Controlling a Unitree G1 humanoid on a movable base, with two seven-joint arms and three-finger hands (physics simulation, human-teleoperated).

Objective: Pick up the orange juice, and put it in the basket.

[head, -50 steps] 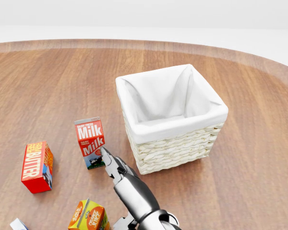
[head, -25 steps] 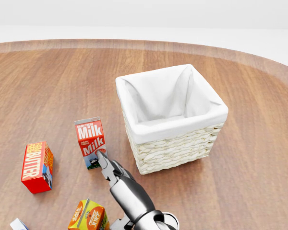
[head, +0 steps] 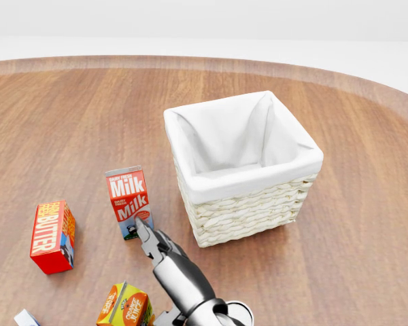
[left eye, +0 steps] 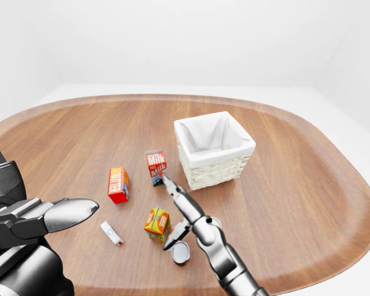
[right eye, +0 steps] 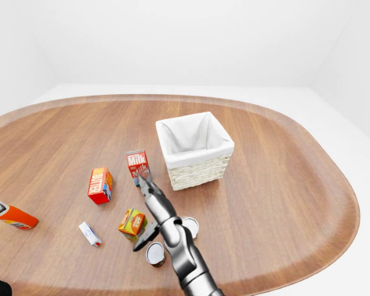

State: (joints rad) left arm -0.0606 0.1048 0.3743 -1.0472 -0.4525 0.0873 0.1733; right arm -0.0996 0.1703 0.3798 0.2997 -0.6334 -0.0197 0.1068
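— Where is the right hand (left eye: 177,213), and how does it stand?

— It reaches up the left-eye view from the bottom, fingers spread apart and gripping nothing; one finger points toward the milk carton (left eye: 156,163), another hangs down just right of the orange juice carton (left eye: 157,224); whether it touches the carton I cannot tell.

— And the left hand (left eye: 46,216)?

— At the left edge, fingers extended — holding nothing.

— The rest?

— The juice stands on the wooden table (left eye: 296,185), well apart from the wicker basket (left eye: 214,153); a butter box (left eye: 118,184) stands left of the milk; a small white-and-red tube (left eye: 111,233) lies left of the juice; an orange bottle (right eye: 11,216) shows in the right-eye view.
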